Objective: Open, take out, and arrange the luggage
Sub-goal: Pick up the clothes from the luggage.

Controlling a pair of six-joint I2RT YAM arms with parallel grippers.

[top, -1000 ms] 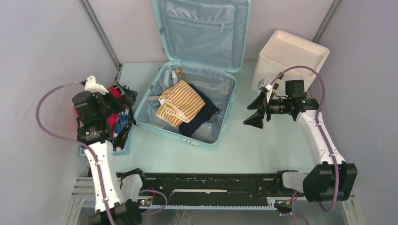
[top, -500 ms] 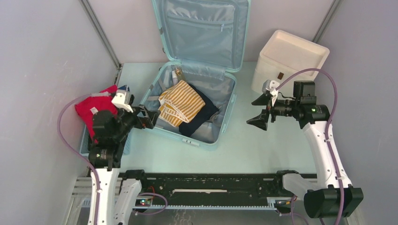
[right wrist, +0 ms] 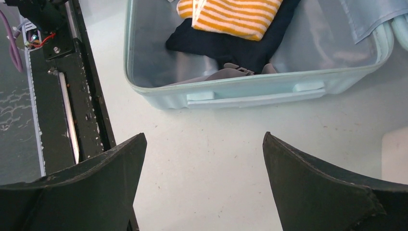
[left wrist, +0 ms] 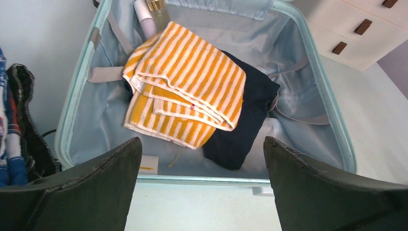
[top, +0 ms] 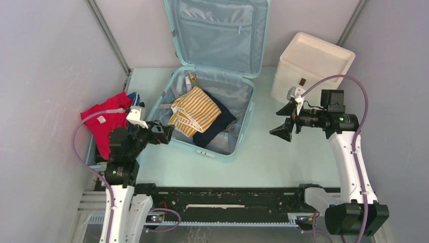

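The mint-blue suitcase (top: 212,76) lies open mid-table, its lid standing up at the back, which leaves the contents within reach. Inside, a folded orange-striped cloth (left wrist: 185,84) rests on a navy garment (left wrist: 250,110). The left gripper (top: 162,132) hovers at the near-left rim and the right gripper (top: 280,122) beside the right wall, both wide and empty, apparently poised to unpack.
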